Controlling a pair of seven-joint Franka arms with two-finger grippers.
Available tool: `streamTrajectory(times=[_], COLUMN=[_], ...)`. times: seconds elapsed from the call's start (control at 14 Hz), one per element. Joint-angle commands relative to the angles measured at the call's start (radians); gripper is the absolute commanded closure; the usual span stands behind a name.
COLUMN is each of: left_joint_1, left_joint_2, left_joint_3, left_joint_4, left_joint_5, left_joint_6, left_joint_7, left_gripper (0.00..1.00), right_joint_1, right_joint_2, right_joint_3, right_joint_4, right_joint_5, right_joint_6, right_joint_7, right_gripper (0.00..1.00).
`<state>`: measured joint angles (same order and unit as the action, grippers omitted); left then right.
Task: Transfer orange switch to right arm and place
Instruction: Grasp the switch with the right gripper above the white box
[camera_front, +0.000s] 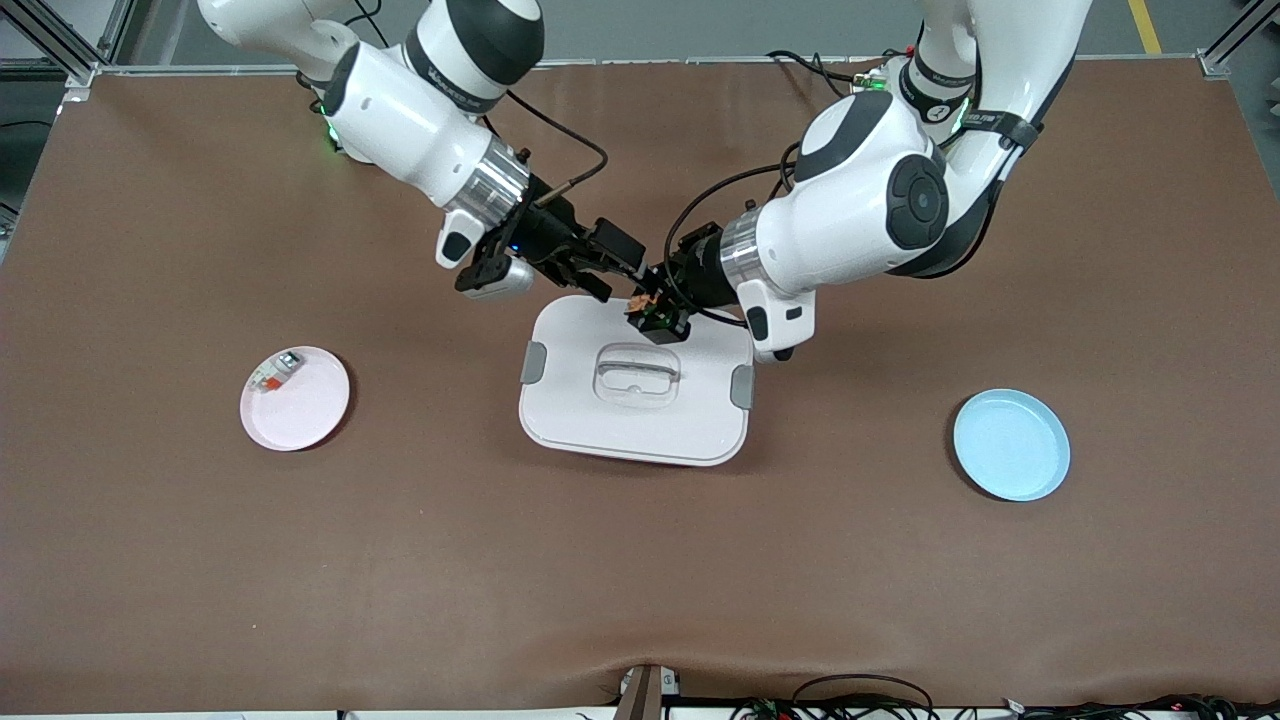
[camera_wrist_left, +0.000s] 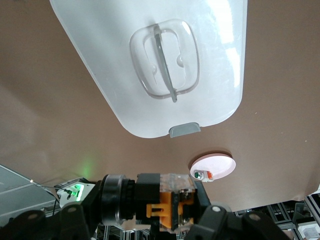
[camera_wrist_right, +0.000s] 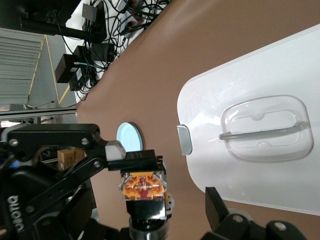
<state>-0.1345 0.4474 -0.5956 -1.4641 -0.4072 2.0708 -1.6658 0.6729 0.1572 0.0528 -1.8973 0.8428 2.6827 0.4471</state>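
Clasping the orange switch (camera_front: 648, 301) in my left hand (camera_front: 655, 312), I hold it over the white lid's (camera_front: 640, 420) edge nearest my bases, while my right hand (camera_front: 612, 275), fingers spread, hovers just beside it.

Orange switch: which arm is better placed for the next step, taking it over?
Right. The right gripper is open at the orange switch, which the left gripper holds over the white lid; it only needs to close.
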Motion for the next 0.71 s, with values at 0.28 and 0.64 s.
streamTrajectory(times=[0.28,0.64], left_joint_1=[-0.019,-0.039], left_joint_2=[0.01,0.011], left_joint_3=[-0.001,-0.001], left_joint_4=[0.024,0.024], left_joint_5=[-0.016,-0.016], left_joint_6=[0.003,0.006], left_joint_7=[-0.025,-0.025], left_gripper=[1.0,1.0], right_joint_1=[0.013,0.022], right_joint_2=[0.025,0.027], right_joint_3=[-0.011,-0.011], right_joint_4=[0.017,0.017], right_joint_5=[0.021,0.021], right_joint_6=[-0.004,-0.004], right_joint_7=[0.005,0.005], right_gripper=[0.0,0.0])
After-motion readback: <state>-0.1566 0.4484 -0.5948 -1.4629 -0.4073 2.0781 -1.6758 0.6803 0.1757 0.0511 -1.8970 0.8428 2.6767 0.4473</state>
